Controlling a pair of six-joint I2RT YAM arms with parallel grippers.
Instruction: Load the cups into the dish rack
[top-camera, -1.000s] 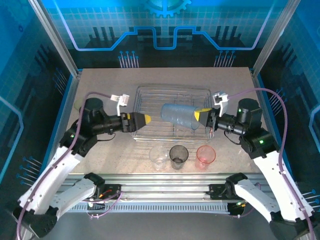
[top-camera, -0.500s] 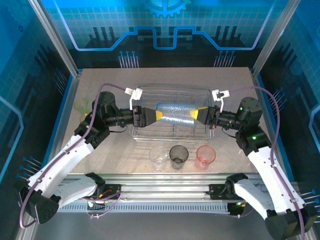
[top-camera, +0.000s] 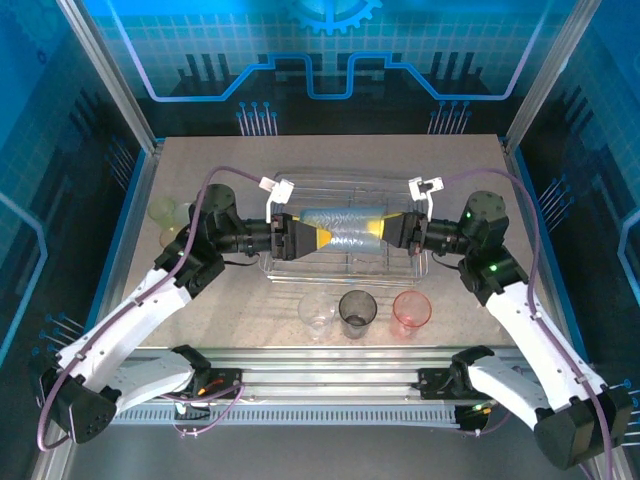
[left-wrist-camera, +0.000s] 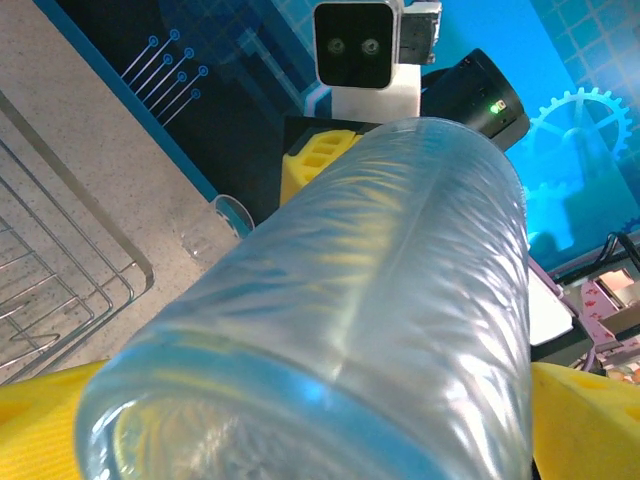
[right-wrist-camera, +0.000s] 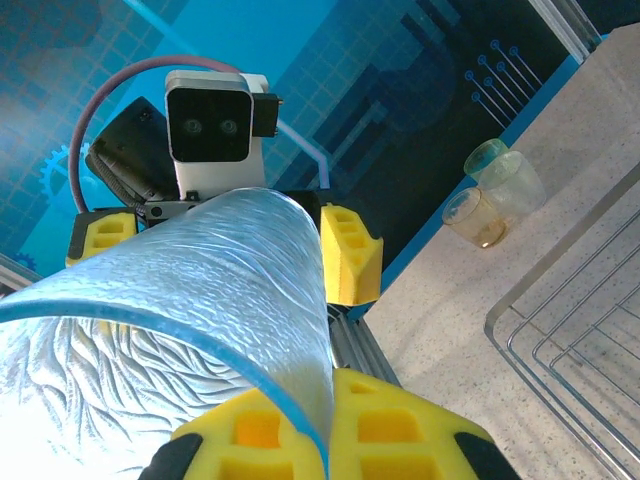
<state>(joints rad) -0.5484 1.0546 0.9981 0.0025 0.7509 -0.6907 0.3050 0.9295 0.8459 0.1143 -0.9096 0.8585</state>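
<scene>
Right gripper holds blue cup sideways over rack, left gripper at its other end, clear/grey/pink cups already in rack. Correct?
No. The clear cup, grey cup and pink cup stand on the table in front of the rack, not in it: see the top view. The rest is right.

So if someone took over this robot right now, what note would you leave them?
Right gripper: shut on the pale blue cup at its rim, holding it sideways above the dish rack.
Left gripper: open, fingers around that cup's base.
In front of the rack: clear cup, dark grey cup, pink cup; green, clear and amber cups at far left.
Done: no cup racked. Left: all seven.
</scene>
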